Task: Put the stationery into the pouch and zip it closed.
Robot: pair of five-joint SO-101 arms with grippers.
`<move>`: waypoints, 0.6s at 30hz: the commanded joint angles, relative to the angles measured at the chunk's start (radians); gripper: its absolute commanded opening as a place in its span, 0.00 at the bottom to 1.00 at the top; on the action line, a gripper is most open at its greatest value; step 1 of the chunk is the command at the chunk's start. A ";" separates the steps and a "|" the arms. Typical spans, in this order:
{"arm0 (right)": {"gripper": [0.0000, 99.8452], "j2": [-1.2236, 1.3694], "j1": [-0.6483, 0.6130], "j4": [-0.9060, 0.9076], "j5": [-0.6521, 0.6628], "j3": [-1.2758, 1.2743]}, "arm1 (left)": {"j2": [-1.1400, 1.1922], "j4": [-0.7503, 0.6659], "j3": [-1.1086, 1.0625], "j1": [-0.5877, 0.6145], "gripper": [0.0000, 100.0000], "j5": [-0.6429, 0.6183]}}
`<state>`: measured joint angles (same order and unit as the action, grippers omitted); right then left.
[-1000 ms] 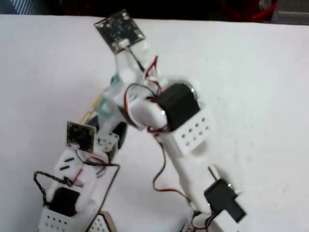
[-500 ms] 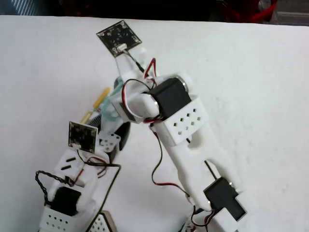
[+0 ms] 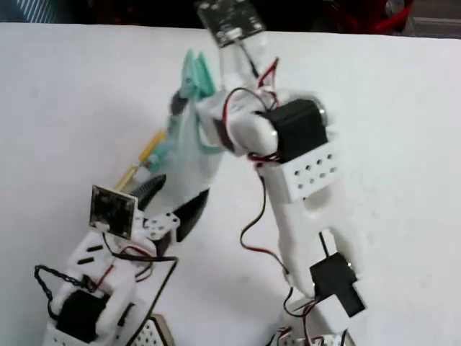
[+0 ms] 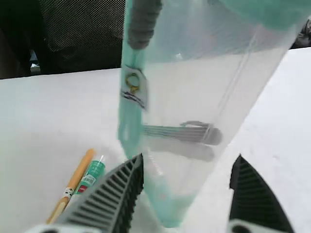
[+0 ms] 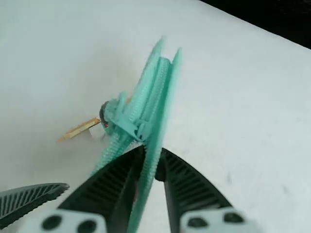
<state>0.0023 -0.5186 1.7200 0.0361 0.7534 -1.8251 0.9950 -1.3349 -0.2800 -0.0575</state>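
Note:
A clear pouch [image 3: 189,144] with a teal zipper edge [image 3: 194,76] hangs off the table. My right gripper [image 5: 151,155] is shut on that teal edge [image 5: 155,82], just under the zipper pull [image 5: 136,128]. The pouch [image 4: 194,87] holds a grey pen-like item [image 4: 180,132]. Its lower end dangles between the spread fingers of my open left gripper [image 4: 189,160], which sits low near the table [image 3: 180,191]. A wooden pencil [image 4: 73,182] and a small teal tube [image 4: 92,174] lie on the table beside the pouch [image 3: 148,153].
The white table [image 3: 374,94] ends at a dark far edge [image 3: 108,11] just behind the raised pouch. The right arm's body [image 3: 302,180] stretches across the middle. Loose red and black wires [image 3: 252,231] hang beside it.
The right arm has lifted the pouch and swung it towards the far edge. The left arm has shifted slightly, and its fingers now bracket the pouch's lower end.

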 commanded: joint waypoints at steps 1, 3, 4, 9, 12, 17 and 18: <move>0.02 -0.013 0.051 -0.002 0.032 0.051 | 0.001 0.003 0.084 0.064 0.29 -0.011; 0.02 -0.013 0.068 -0.002 0.057 0.051 | 0.001 -0.002 0.106 0.107 0.29 -0.008; 0.02 -0.016 0.077 -0.002 0.063 0.051 | 0.002 -0.003 0.114 0.127 0.29 0.015; 0.02 -0.008 0.124 -0.001 0.063 0.049 | 0.007 -0.029 0.132 0.202 0.29 0.066; 0.02 -0.016 0.143 -0.001 0.064 0.009 | 0.015 -0.086 0.121 0.260 0.29 0.106; 0.02 -0.018 0.162 -0.002 0.064 -0.068 | 0.251 -0.206 0.124 0.302 0.29 0.173; 0.02 -0.018 0.166 -0.004 0.064 -0.072 | 0.335 -0.213 0.158 0.308 0.29 0.173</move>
<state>0.0038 -0.3759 1.7200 0.0898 0.6813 -1.6824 0.8385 -1.2459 0.0100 0.0990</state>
